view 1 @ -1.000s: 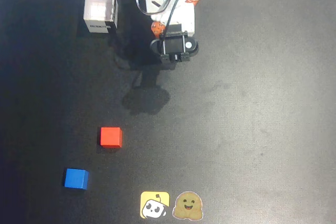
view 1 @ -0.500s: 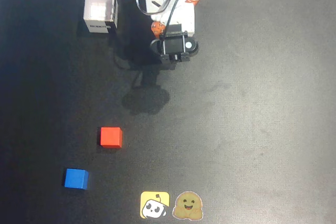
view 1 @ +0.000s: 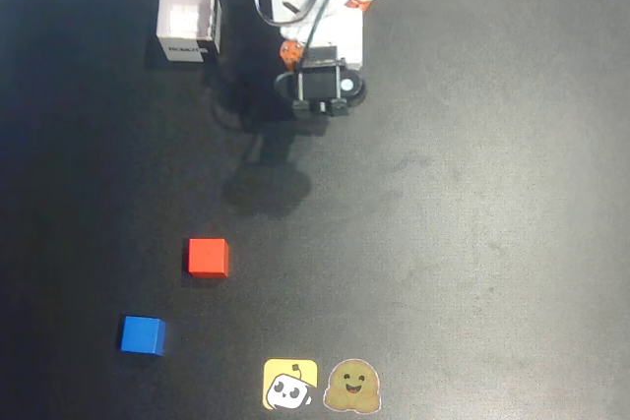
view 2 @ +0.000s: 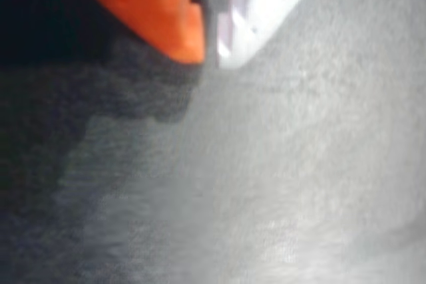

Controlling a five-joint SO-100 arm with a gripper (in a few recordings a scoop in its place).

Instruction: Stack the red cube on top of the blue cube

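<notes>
Overhead, the red cube [view 1: 208, 257] sits on the black table [view 1: 472, 243], with the blue cube [view 1: 142, 334] near it, lower left, not touching. The gripper [view 2: 208, 51] hangs over bare table, fingertips nearly together, holding nothing, well away from both cubes.

A matte black table [view 1: 492, 194] fills the overhead view, lit unevenly from above with faint pale smudges toward the right, while the wrist view shows the same surface as blurred grey with a dark shadow at left.
</notes>
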